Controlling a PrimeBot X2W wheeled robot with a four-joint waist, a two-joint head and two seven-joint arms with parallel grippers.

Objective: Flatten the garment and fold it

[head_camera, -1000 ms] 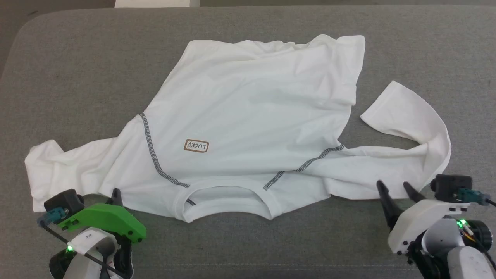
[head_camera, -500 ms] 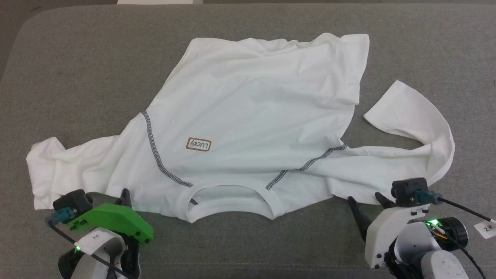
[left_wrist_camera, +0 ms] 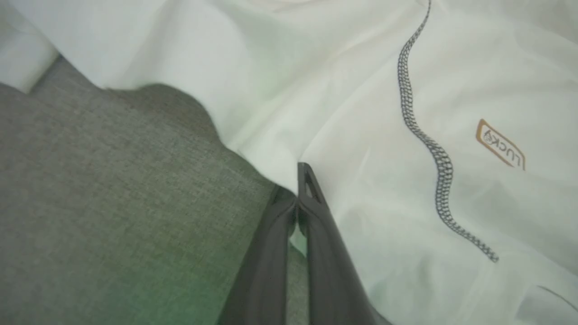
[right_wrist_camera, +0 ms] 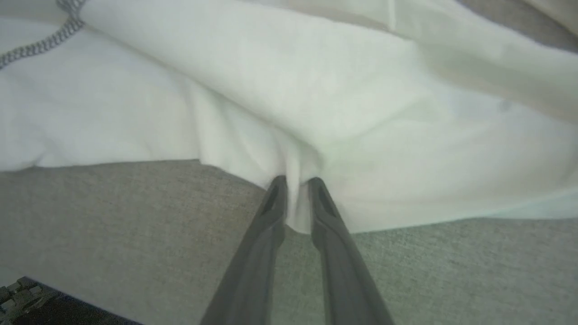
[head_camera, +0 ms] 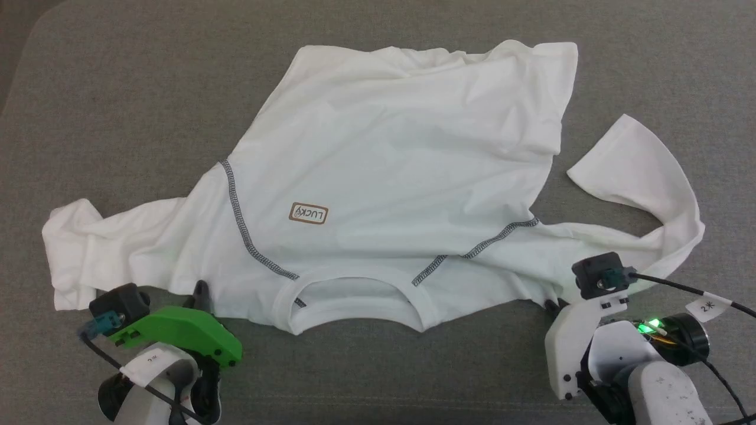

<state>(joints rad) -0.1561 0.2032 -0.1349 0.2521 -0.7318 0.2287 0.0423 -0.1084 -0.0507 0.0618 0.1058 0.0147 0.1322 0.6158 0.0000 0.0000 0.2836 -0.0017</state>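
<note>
You've got the garment [head_camera: 390,159] lying spread on the grey cloth surface [head_camera: 106,106], collar [head_camera: 354,313] at the near edge, hem at the far side. Left sleeve [head_camera: 106,248] runs out left, bunched at its end; right sleeve [head_camera: 649,171] runs right, then bends back toward the far side. Body's wrinkled at the far-right corner. Your left gripper [left_wrist_camera: 299,198] has its fingers pressed together w/ the near fabric edge caught betw. them, left of the collar. Your right gripper [right_wrist_camera: 297,185] is pinching a fold at the right sleeve's near edge
</note>
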